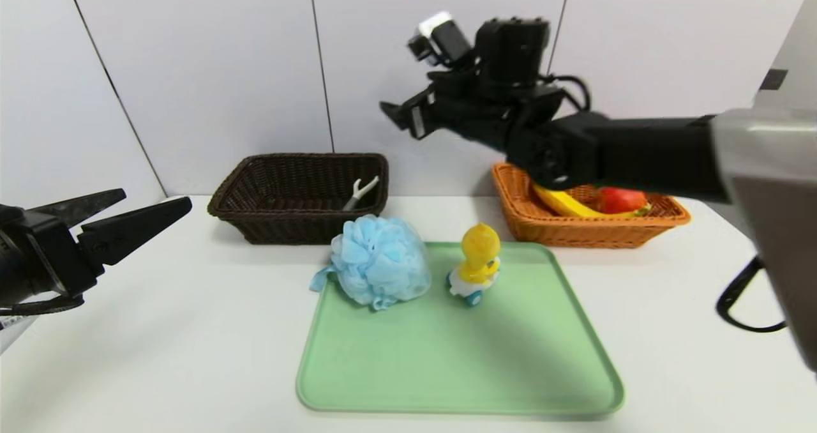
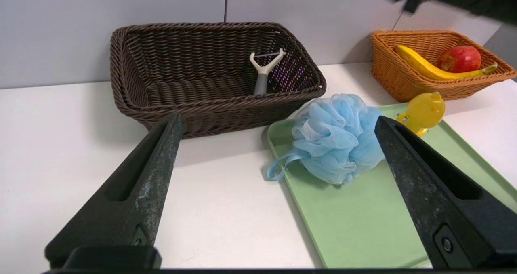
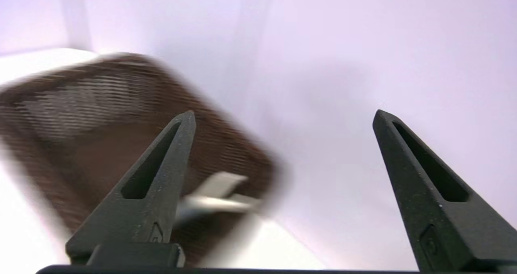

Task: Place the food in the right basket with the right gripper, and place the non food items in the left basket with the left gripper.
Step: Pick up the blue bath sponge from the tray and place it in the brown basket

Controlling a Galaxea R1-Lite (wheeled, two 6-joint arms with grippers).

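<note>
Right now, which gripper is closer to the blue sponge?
Right. The left gripper hovers open over the table, farther from the sponge. The right gripper is raised above it, near the wall, open and empty.

Two baskets behind a tray on the table (image 1: 159,356)

The peeler (image 1: 360,192) lay in the left basket (image 1: 255,177), the banana (image 1: 562,203) and apple (image 1: 622,200) in the right basket (image 1: 574,232); on the tray (image 1: 447,369) sat the sponge (image 1: 380,260) (overhanging its left edge) left of the duck toy (image 1: 477,260)
</note>
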